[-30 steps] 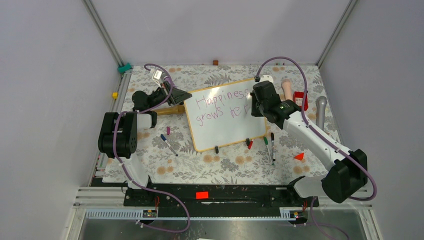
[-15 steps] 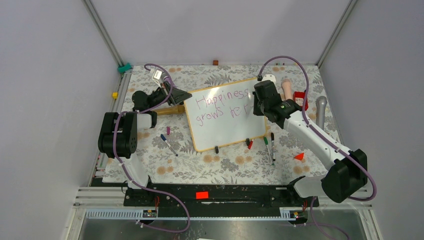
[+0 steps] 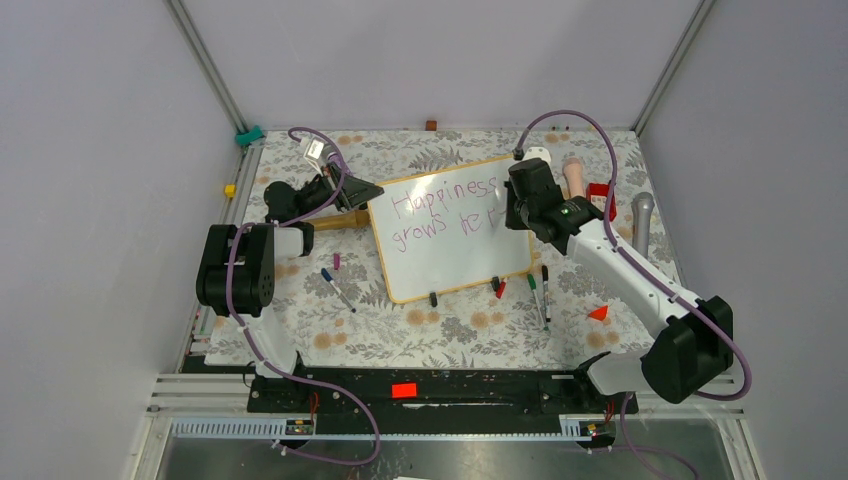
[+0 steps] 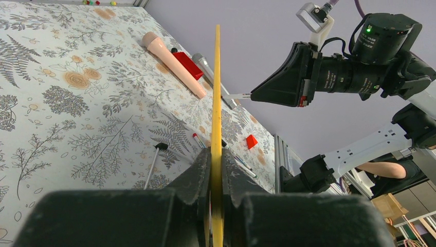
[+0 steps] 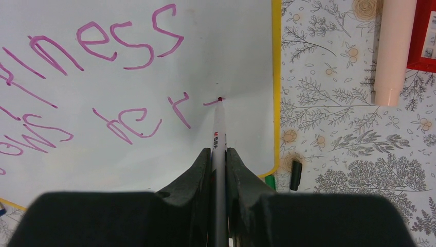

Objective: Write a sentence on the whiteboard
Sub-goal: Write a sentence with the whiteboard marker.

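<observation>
The large glossy white board with its thin yellow wooden rim (image 3: 455,230) lies near the middle of the floral-patterned table (image 3: 400,320), raised slightly on small black feet. The left gripper (image 4: 216,177) is clamped tight on the board's yellow edge; I take it that this grip steadies the board so it cannot slide under the pen. The right gripper (image 5: 218,159) is closed around a slim white marker with a pink tip (image 5: 219,128), held pointing forward so that the tip touches the board just past the "r". The pink handwritten lettering (image 3: 445,212) reads "Happiness" above and "grows her" below, with a short stroke begun where the last "e" should go. Spare markers (image 3: 540,295) lie on the table beside the board's near edge, out of the way.
</observation>
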